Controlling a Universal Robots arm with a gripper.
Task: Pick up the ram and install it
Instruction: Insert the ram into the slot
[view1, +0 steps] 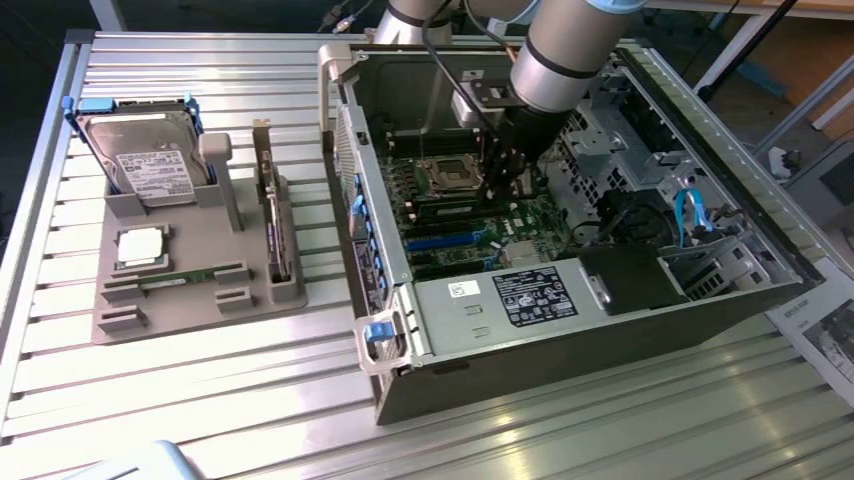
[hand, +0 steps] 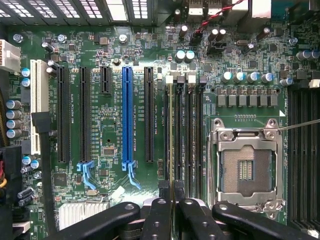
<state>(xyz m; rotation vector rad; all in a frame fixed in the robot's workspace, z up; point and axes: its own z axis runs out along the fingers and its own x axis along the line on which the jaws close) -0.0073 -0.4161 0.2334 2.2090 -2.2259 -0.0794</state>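
The ram (hand: 171, 130) shows edge-on in the wrist view as a thin pale strip. It stands along the memory slot nearest the long black card slot (hand: 149, 115) on the green motherboard (hand: 107, 125). My gripper (hand: 171, 189) is shut on the ram's near end, one dark fingertip (hand: 163, 188) on each side of it. In the exterior view my gripper (view1: 505, 188) reaches straight down inside the open computer case (view1: 358, 190), just beside the CPU socket (view1: 445, 175).
Empty memory slots (hand: 187, 130) and the open CPU socket (hand: 248, 167) lie beside the ram. A blue card slot (hand: 127, 115) is nearby. At the exterior view's left, a grey holder (view1: 200, 300) carries a hard drive (view1: 154, 165), a silver CPU chip (view1: 140, 247) and an upright expansion card (view1: 274, 215).
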